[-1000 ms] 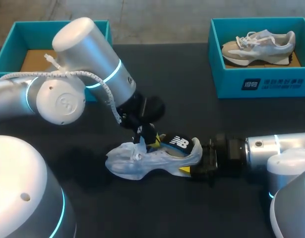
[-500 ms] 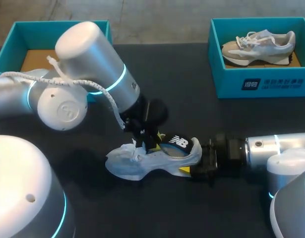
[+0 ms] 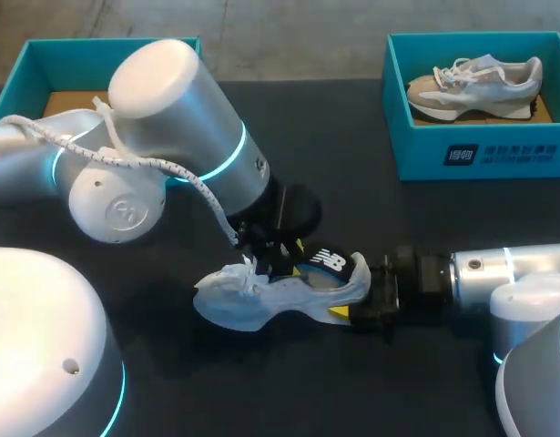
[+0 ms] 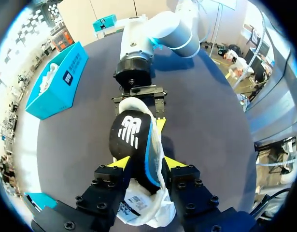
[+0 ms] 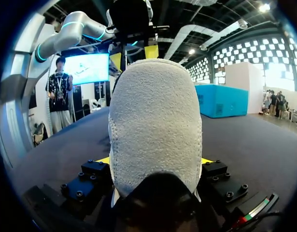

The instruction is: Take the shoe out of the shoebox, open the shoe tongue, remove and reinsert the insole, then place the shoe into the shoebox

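Low in the centre of the head view, on the black counter (image 3: 371, 200), lies the pale grey-white mesh sneaker (image 3: 252, 300), toe toward the left edge of the frame and heel toward the right, well apart from both boxes. From the right edge comes the right claw (image 5: 154, 160), clamped on the heel with one yellow tip on each side of the fuzzy heel cup. From the upper left the left claw (image 4: 147, 163) reaches down over the shoe's mouth; in its wrist view the fingers stand part open around the black foam insole with a white logo and blue edge (image 4: 131, 135), which rises partly out of the shoe. At upper left sits a teal cardboard shoebox (image 3: 25, 64) with a bare brown floor where it shows; at upper right a second teal shoebox (image 3: 480, 155) holds a grey-and-beige sneaker (image 3: 475, 80).

The sneaker looks light, its mesh upper soft and easily crushed, so the firmer heel counter and sole are the places to hold. The insole is probably thin and floppy and may drag on the lining; it is best taken near its heel end
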Controlling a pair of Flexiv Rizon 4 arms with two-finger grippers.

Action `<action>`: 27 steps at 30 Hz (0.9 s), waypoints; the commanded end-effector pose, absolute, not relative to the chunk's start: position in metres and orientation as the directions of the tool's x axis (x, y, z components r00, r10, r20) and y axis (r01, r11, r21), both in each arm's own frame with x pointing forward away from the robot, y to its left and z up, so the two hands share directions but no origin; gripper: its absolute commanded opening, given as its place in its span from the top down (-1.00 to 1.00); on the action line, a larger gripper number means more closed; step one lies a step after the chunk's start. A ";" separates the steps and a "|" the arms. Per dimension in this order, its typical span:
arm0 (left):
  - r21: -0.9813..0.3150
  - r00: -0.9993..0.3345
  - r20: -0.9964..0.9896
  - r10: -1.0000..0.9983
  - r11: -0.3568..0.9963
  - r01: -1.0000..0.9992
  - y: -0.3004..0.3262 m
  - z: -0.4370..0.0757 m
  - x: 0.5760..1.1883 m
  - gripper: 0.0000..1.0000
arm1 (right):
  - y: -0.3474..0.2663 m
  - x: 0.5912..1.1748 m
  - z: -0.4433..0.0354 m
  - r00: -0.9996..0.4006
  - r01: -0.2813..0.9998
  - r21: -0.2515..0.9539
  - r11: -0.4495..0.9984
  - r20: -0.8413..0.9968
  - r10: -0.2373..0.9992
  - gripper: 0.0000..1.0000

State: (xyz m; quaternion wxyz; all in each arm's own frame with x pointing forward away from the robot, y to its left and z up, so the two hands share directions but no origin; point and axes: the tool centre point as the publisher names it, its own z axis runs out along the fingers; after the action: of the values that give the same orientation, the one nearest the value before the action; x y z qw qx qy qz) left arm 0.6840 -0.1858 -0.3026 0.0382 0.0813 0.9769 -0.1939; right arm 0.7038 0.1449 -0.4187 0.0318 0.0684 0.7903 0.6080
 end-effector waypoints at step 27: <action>-0.224 -0.915 -0.342 0.214 0.927 0.301 -0.205 -0.294 0.669 0.04 | 0.145 0.703 -0.420 -0.989 0.070 0.965 0.253 0.034 0.147 1.00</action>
State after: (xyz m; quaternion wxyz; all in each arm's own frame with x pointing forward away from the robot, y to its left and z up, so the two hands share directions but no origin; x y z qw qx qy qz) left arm 0.6728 -0.1948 -0.2914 0.1518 0.1340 0.9680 -0.1483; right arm 0.7038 0.1449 -0.4187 0.0318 0.0684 0.7903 0.6080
